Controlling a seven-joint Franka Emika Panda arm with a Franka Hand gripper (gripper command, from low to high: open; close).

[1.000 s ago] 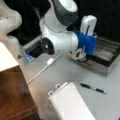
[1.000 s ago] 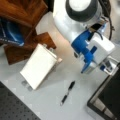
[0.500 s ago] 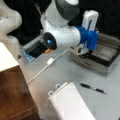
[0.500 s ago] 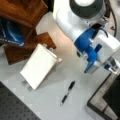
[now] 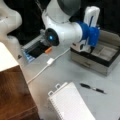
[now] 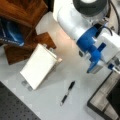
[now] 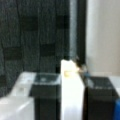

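In the wrist view my gripper [image 7: 72, 83] is shut on a white block [image 7: 71, 102], which stands upright between the two black fingers [image 7: 45, 97]. In both front views the blue and white hand hangs over a grey open box [image 5: 100, 67] [image 6: 100, 105]. There the gripper [image 5: 83, 47] [image 6: 113, 66] sits at the box's near rim, its tips partly hidden by the arm. A black pen [image 5: 92, 88] [image 6: 67, 93] lies on the grey table, apart from the hand.
A white spiral notebook [image 5: 70, 105] [image 6: 38, 66] lies flat near the pen. A white cable with a plug [image 5: 50, 61] runs across the table. Brown wooden pieces [image 5: 15, 95] [image 6: 22, 12] and a blue book [image 6: 10, 32] stand at the edges. An orange item [image 5: 48, 50] lies at the table's edge.
The arm has swung the hand toward the grey box and a little higher. Pen, notebook and cable have stayed put.
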